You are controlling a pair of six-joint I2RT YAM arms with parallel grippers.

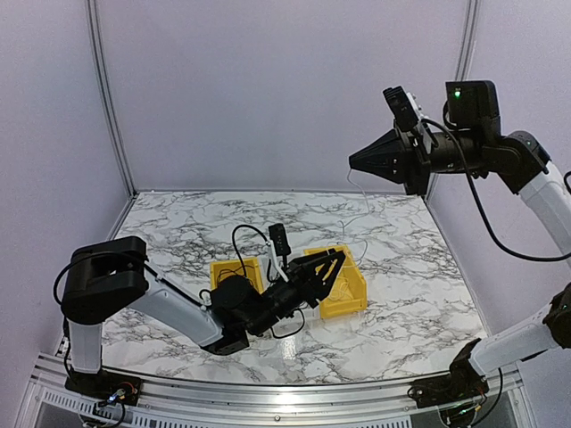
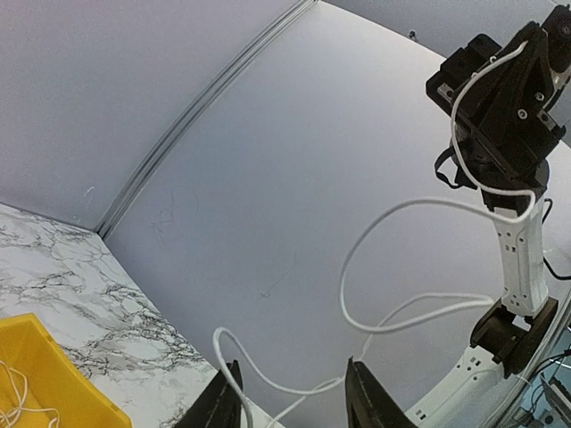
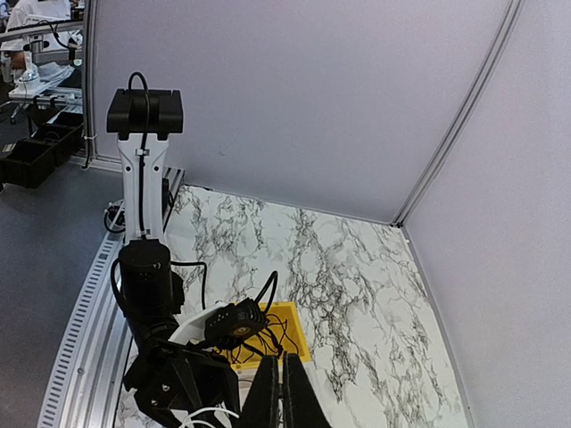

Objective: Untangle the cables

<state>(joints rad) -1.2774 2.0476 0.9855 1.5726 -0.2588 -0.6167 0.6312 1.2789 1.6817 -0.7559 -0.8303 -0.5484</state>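
A thin white cable [image 1: 367, 210] runs from the yellow bins up to my right gripper [image 1: 353, 162], which is raised high at the right and shut on it. In the left wrist view the white cable [image 2: 355, 259] loops through the air and crosses between my left gripper's [image 2: 293, 403] open fingers; I cannot tell if it touches them. My left gripper [image 1: 335, 260] hovers well above the table. Thin black cables [image 3: 268, 339] lie tangled in the left yellow bin [image 1: 225, 269]. My right gripper [image 3: 284, 388] points nearly level.
The two yellow bins stand side by side in the middle of the marble table [image 1: 419, 267]. Grey walls close the back and both sides. The left arm's thicker black wiring loop [image 1: 241, 234] arches above the left bin.
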